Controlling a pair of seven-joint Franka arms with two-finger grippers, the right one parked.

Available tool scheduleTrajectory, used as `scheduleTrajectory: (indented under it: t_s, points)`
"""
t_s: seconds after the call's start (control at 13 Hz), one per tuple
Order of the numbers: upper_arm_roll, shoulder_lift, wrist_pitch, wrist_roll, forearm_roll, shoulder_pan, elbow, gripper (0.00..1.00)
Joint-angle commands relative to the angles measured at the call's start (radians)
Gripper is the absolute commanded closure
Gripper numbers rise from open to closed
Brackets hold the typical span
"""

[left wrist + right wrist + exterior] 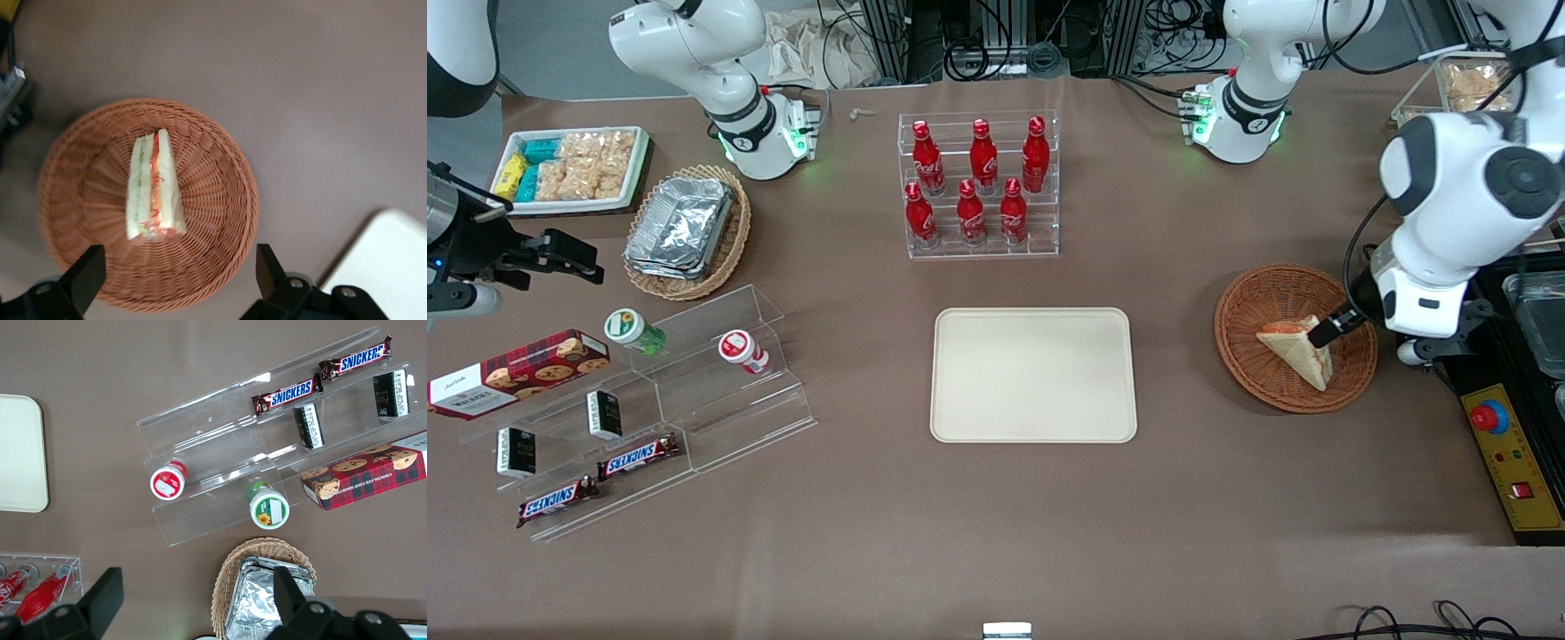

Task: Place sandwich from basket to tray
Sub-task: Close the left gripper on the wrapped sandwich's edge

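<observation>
Gripper hangs above the basket, jaws wide apart, nothing between them. Looks spread that far to straddle the sandwich across its bread faces. The sandwich lies in the basket, standing on edge with the filling edge up toward the wrist, so both flat sides are free for the fingers. It sits within the span of the open jaws but below them, no contact. The tray lies bare, well apart from the basket toward the parked arm's end. Grasp not yet made, I'd say.
</observation>
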Motion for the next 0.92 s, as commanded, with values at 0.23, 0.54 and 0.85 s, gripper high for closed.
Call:
scheduleTrajectory:
  t_s: [0.23, 0.54, 0.85]
  points:
    - [0.014, 0.139, 0.152, -0.101, 0.007, 0.042, -0.071, 0.0]
    - [0.037, 0.207, 0.27, -0.102, 0.006, 0.042, -0.1, 0.0]
    - [0.042, 0.245, 0.294, -0.107, 0.001, 0.042, -0.104, 0.0]
